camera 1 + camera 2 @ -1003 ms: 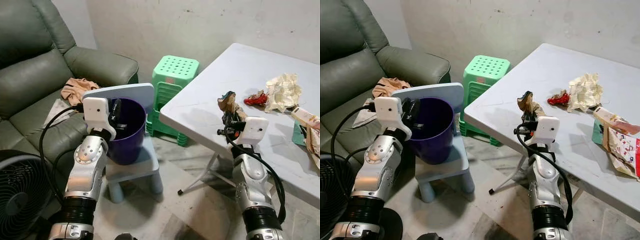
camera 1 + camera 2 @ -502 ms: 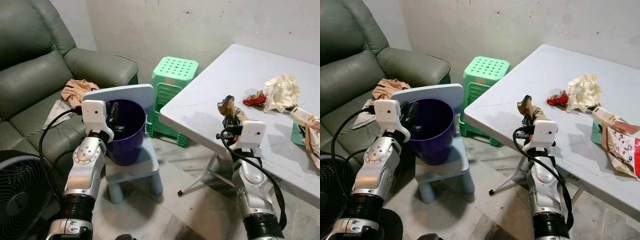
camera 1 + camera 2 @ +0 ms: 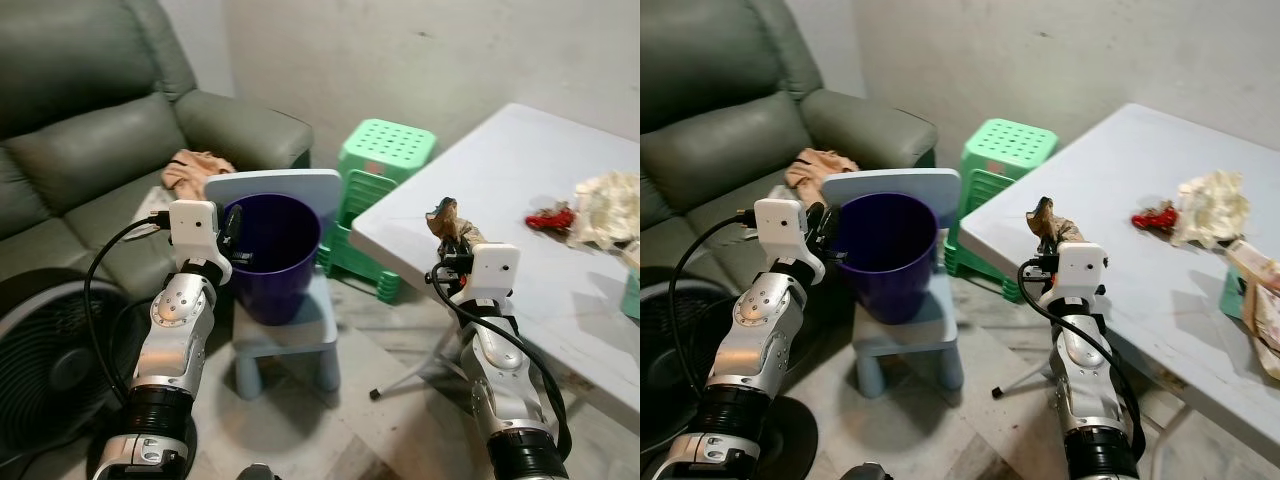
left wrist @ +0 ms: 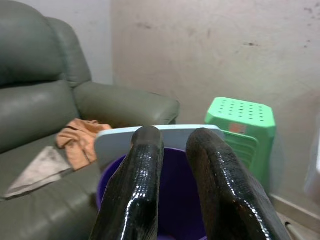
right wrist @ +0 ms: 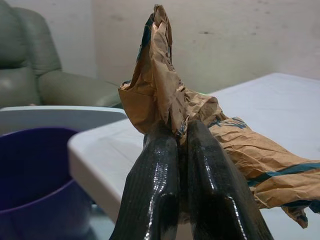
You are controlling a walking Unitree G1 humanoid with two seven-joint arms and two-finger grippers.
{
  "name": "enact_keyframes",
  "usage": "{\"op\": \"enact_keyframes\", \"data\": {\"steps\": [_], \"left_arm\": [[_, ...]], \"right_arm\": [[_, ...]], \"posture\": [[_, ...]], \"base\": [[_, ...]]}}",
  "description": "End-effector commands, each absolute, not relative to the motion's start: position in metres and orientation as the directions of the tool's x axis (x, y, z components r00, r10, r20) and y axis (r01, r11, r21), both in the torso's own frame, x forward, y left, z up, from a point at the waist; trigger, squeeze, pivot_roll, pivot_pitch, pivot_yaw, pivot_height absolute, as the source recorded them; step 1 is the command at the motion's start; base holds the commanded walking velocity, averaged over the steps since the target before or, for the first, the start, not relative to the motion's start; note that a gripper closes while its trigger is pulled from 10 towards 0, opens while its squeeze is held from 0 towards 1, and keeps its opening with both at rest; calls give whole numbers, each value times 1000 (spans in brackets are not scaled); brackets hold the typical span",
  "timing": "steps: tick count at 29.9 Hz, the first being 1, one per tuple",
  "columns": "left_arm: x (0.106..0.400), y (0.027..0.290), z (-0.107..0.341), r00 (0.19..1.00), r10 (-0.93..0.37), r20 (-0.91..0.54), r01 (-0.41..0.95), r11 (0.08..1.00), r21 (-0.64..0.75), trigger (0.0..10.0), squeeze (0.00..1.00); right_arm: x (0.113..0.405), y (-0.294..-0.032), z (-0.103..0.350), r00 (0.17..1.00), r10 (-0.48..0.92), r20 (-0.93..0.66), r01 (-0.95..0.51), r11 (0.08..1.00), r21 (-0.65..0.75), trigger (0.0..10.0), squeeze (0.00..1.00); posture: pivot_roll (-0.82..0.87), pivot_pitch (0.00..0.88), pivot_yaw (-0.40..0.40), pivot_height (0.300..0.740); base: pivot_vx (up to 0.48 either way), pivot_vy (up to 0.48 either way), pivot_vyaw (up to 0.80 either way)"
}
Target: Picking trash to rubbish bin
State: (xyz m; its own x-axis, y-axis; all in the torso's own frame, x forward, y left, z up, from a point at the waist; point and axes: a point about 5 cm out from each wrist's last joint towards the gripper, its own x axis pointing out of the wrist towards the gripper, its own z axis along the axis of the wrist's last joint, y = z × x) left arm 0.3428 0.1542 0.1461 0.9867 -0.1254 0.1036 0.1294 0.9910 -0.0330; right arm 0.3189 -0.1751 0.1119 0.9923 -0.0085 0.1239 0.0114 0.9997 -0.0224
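1. Above the near corner of the white table (image 3: 500, 190), a crumpled brown paper wrapper (image 5: 172, 107) is being held by the right gripper (image 3: 452, 243); its jaws are pressed together on the paper's lower folds, with part of the wrapper standing free above them and a large part sticking out to the right.
2. Beside the purple rubbish bin (image 3: 268, 255), the left gripper (image 4: 177, 165) is being held at the near rim; its jaws are parted by a narrow gap and nothing is being gripped.
3. Risk, judged: only a thin fold is being pinched, so the wrapper could slip or tear loose during the carry and drop to the floor between table and bin.
4. Risk, judged: the bin is being carried on a small blue chair (image 3: 290, 325), not the floor; a knock from either arm could tip it or push it off the seat.
5. Risk, judged: a release short of the rim would leave the paper on the chair seat.
6. Bin contents: the interior is being seen as dark purple wall; whether anything is lying at the bottom cannot be told.
7. Further along the table, a pale crumpled paper (image 3: 1212, 195) and a red scrap (image 3: 1154, 217) are lying, uncollected.
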Motion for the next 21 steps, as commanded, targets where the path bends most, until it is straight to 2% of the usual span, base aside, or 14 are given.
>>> {"op": "enact_keyframes", "data": {"steps": [1,21], "left_arm": [[344,156,145,989,-114,90,116,993,-12,10000,0],[340,153,142,992,-96,83,97,995,-14,10000,0]], "right_arm": [[321,-174,117,991,0,130,3,1000,-23,10000,0],[326,-173,118,993,46,109,-42,998,-37,10000,0]], "posture": [[127,0,-6,715],[146,0,-30,715]], "base": [[0,0,800],[0,0,800]]}}
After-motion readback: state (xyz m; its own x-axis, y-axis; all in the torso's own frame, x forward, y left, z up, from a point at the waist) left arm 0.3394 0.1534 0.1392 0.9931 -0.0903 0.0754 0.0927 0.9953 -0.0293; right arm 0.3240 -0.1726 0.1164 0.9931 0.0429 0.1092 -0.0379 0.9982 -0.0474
